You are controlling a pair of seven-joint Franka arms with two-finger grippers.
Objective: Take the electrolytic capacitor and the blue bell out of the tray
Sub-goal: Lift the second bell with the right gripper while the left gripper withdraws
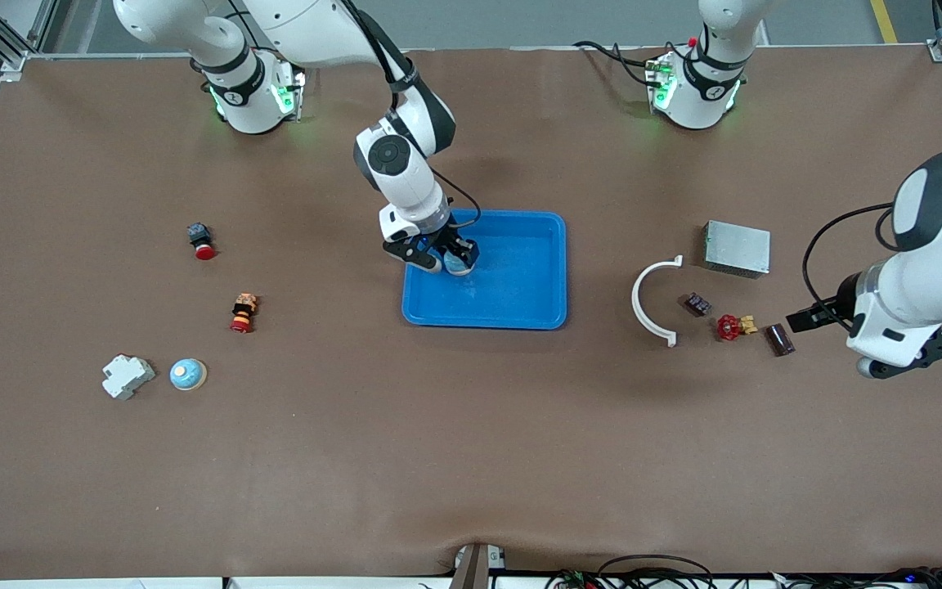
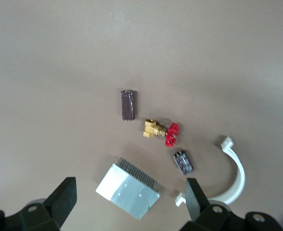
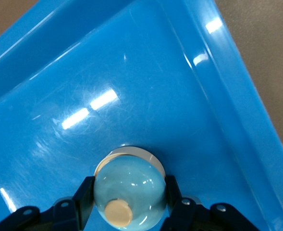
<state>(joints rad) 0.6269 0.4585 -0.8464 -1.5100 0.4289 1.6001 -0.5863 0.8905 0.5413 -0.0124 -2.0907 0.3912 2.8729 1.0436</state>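
While brown paper covers the table (image 1: 471,458), my right gripper (image 1: 446,260) clamps the bell (image 3: 129,191) inside the blue tray (image 1: 520,303); my left gripper (image 2: 129,204) hovers spread above the capacitor (image 2: 128,105).

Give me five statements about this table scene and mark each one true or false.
1. The right end effector grips a light blue bell in the blue tray. True.
2. The left end effector holds the capacitor. False: it is open above the table, and the capacitor lies on the table.
3. A second bell sits beside a white breaker. True.
4. The red-handled valve lies in the tray. False: it lies on the table between the capacitor and a small dark part.
5. The metal box is stacked on the white curved bracket. False: they lie apart.
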